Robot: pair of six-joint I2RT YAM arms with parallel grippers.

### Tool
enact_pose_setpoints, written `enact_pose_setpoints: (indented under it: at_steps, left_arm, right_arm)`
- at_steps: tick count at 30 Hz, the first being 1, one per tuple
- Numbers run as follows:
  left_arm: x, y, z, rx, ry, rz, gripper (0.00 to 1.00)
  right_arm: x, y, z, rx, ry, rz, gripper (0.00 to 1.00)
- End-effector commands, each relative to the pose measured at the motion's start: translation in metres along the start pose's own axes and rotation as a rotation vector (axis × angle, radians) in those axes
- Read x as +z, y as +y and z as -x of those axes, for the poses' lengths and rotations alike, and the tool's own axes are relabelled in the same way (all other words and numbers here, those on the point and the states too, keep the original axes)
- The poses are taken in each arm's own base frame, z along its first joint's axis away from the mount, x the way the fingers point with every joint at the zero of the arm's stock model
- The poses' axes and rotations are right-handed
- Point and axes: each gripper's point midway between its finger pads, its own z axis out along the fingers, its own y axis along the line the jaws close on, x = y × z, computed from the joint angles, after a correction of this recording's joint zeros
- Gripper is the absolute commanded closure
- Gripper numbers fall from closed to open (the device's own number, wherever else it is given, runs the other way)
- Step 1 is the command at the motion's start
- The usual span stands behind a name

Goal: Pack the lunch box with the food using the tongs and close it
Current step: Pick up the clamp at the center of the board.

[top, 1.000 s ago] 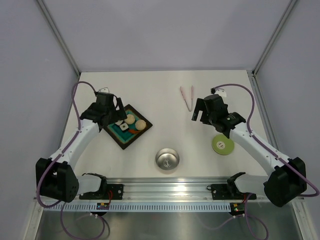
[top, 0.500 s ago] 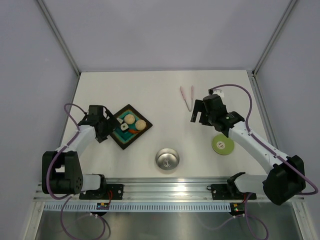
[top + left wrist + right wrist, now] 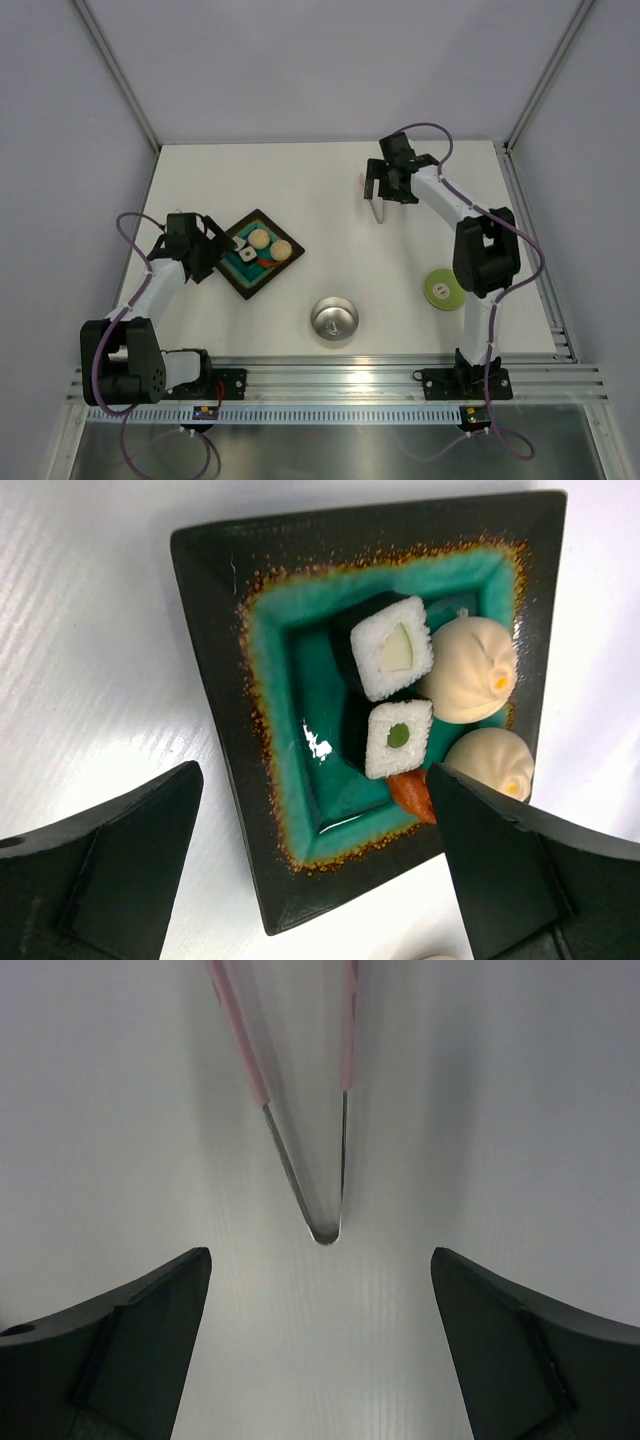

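The pale-pink tongs [image 3: 300, 1110] lie flat on the table, their steel joined end [image 3: 325, 1228] pointing toward my right gripper [image 3: 320, 1350]. That gripper is open and empty just short of them; from above it [image 3: 385, 186] hides most of the tongs [image 3: 379, 211]. The food sits in a dark tray [image 3: 215, 680] with a teal inside: two white rolls [image 3: 392, 655], two beige dumplings [image 3: 470, 670] and a red-orange bit [image 3: 412, 790]. My left gripper [image 3: 320, 880] hangs open over the tray's left corner [image 3: 205, 250]. The steel lunch box [image 3: 334, 319] stands empty near the front, its green lid [image 3: 445, 289] apart to the right.
The tray [image 3: 258, 252] lies left of centre, turned diagonally. Grey walls with metal posts enclose the table on three sides. A metal rail [image 3: 340, 380] carrying the arm bases runs along the near edge.
My right arm has swung from beside the lid to the back of the table, over the tongs. My left gripper has come down lower at the tray's left corner.
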Motion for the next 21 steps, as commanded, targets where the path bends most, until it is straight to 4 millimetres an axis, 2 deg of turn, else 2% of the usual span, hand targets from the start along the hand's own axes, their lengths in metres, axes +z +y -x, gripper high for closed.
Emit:
enact_pose_setpoints:
  at_steps: [1, 2, 3, 5, 8, 11, 18, 21]
  left_arm:
    - [-0.009, -0.012, 0.013, -0.018, -0.04, -0.073, 0.01]
    - [-0.011, -0.012, 0.014, -0.018, -0.045, -0.077, 0.01]
    - [-0.012, -0.012, 0.015, -0.018, -0.046, -0.079, 0.01]
    - [-0.015, -0.012, 0.017, -0.022, -0.052, -0.084, 0.01]
    - [-0.017, -0.012, 0.018, -0.028, -0.053, -0.097, 0.01]
    - [-0.021, -0.012, 0.02, -0.034, -0.055, -0.109, 0.01]
    - [-0.028, -0.004, 0.025, -0.046, -0.085, -0.106, 0.01]
    - [-0.029, -0.003, 0.025, -0.046, -0.084, -0.106, 0.01]
  right_arm:
    - [0.015, 0.003, 0.001, -0.087, 0.06, 0.002, 0.0]
    - [0.028, 0.001, -0.007, -0.096, 0.091, -0.014, 0.01]
    - [0.032, 0.004, 0.0, -0.102, 0.078, -0.015, 0.01]
    - [0.047, 0.0, -0.007, -0.118, 0.112, -0.041, 0.01]
    - [0.058, 0.007, -0.001, -0.124, 0.095, -0.018, 0.0]
    - [0.075, 0.011, -0.008, -0.133, 0.117, -0.001, 0.01]
    - [0.1, 0.016, -0.007, -0.126, 0.099, -0.006, 0.11]
    - [0.108, 0.014, -0.014, -0.12, 0.122, -0.01, 0.19]
